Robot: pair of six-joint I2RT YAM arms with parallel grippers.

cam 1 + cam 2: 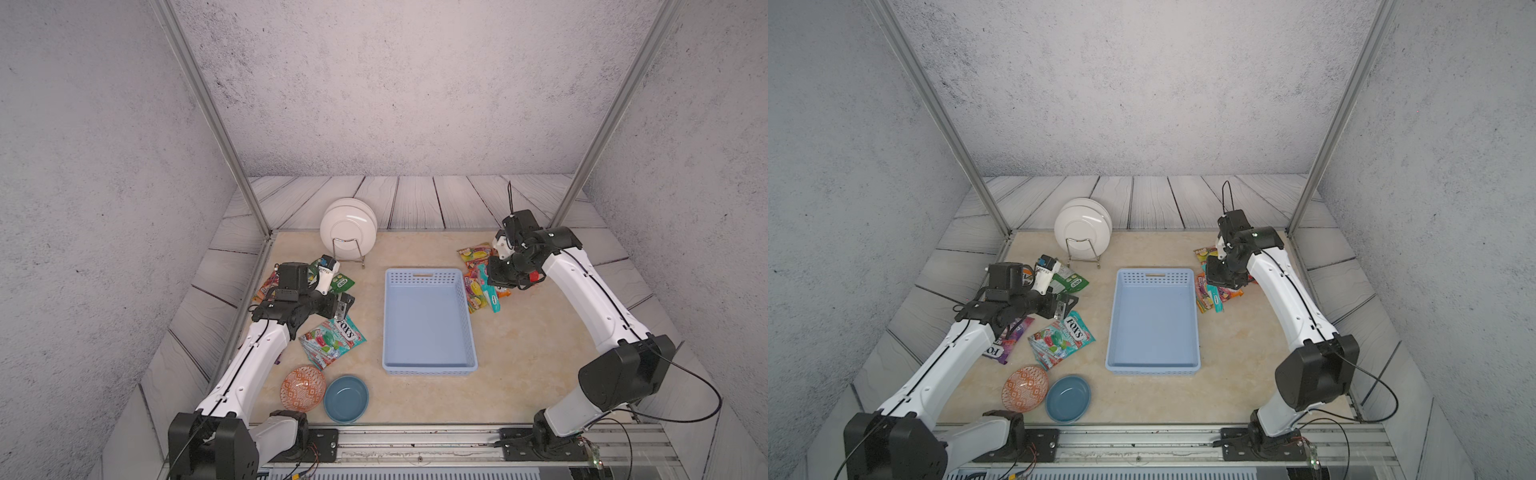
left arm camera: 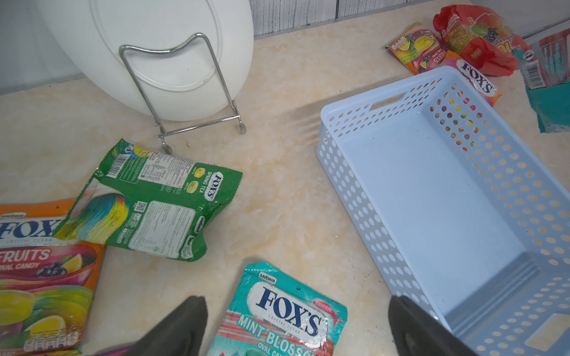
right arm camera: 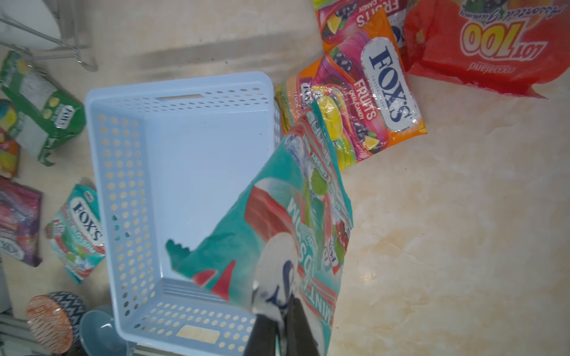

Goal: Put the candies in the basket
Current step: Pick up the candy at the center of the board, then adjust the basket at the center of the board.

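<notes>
Candies lie scattered on both sides of the basket [image 1: 428, 328], a light blue tray that stands empty in the middle of the scene in both top views. The right gripper [image 3: 280, 311] is clamped on the edge of a teal bag [image 3: 277, 215], its jaws pinched together on the foil. The bag sticks out from the jaws just beside the basket's right wall, above a pile of orange bags [image 3: 370, 101] lying close to that wall. Whether the bag's far end is clear of the pile cannot be told. A red bag [image 3: 481, 46] lies next to the pile, on the side away from the basket.

The left gripper [image 2: 297, 303] hangs with its jaws spread wide and holding nothing, above the top edge of a second teal bag [image 1: 332, 340] that lies flat near the basket's left wall. A green bag [image 2: 154, 206] lies back side up between that bag and the plate rack [image 2: 185, 92], one corner overlapping a fruits bag [image 2: 37, 277]. A purple bag [image 1: 1011, 338] shows partly beneath the left arm. An orange bowl [image 1: 303, 388] and a blue bowl [image 1: 345, 399] sit side by side at the front left.
</notes>
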